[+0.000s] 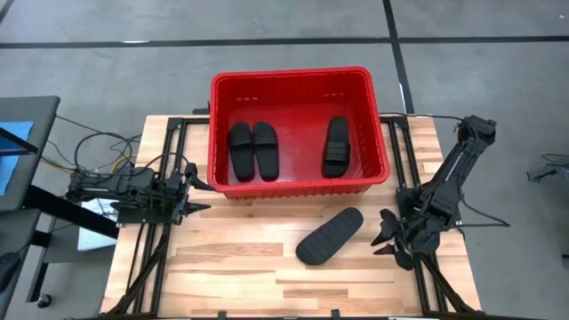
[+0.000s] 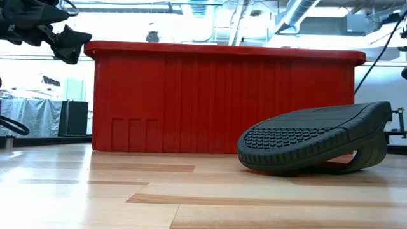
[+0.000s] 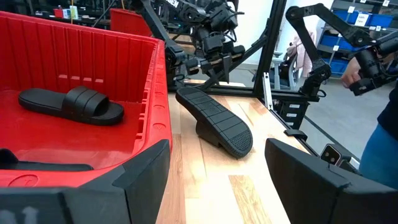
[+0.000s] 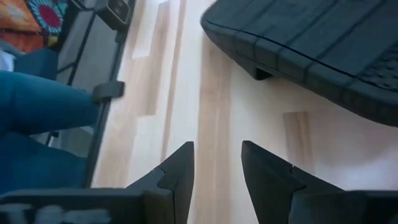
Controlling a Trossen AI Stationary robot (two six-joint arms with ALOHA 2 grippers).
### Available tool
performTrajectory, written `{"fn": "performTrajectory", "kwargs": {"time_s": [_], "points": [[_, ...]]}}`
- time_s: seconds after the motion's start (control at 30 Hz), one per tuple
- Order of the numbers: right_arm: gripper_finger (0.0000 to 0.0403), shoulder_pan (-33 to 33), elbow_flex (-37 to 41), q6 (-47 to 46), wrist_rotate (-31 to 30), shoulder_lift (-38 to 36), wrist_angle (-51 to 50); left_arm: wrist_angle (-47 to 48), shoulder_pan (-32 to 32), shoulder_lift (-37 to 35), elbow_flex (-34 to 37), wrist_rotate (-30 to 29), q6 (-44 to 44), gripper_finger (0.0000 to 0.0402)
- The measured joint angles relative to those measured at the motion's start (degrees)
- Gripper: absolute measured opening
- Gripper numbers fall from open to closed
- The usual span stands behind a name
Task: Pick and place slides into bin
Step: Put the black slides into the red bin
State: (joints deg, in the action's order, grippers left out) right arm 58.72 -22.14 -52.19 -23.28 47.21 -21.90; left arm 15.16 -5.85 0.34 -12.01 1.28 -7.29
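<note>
**Last slide upside down, awkward grab ahead**

Left to right: we see the left tool (image 1: 188,189) waiting near the bin's left corner, fingers wide apart, empty. The bin (image 1: 220,89), red ribbed plastic with a rolled rim, holds three slides (image 1: 253,149), matte black rubber. The fourth slide (image 1: 330,236) lies on the wooden bench (image 1: 231,276) in front of the bin, sole up, tread showing, resting on its strap and tilted. The right tool (image 1: 386,238) hovers just beside its toe, fingers partly apart, holding nothing. We judge the risks: the soft sole flexes and slips out; a rocking slide skids away; carried low, it snags on the rim.
</note>
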Motion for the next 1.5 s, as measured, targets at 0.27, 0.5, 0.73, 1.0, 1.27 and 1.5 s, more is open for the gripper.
{"fn": "performTrajectory", "kwargs": {"time_s": [0.27, 0.5, 0.73, 1.0, 1.27, 1.5], "points": [[0.0118, -0.11, -0.01, -3.84, -3.19, 4.49, 1.8, 0.0, 0.0, 0.0, 0.0, 0.01, 0.0, 0.0258], [0.0119, -2.36, -0.03, -6.79, -4.14, 12.07, 7.18, 0.0, -0.01, 0.0, 0.0, 0.0, 0.0, 0.0258], [0.012, -6.28, -0.03, -6.07, -3.99, 22.01, 16.61, -0.01, 0.0, 0.0, 0.0, 0.01, 0.0, 0.0258], [0.012, -10.62, -0.03, -5.82, -3.5, 30.83, 24.62, 0.0, -0.01, 0.0, 0.0, 0.02, 0.0, 0.0258], [0.012, -10.34, -0.05, -2.98, -3.38, 34.28, 32.01, -0.01, 0.0, 0.0, 0.0, 0.0, 0.0, 0.0258], [0.012, -11.36, -0.07, -1.26, -3.64, 34.63, 33.03, -0.01, -0.01, 0.0, 0.0, 0.01, 0.0, 0.0258]]}}
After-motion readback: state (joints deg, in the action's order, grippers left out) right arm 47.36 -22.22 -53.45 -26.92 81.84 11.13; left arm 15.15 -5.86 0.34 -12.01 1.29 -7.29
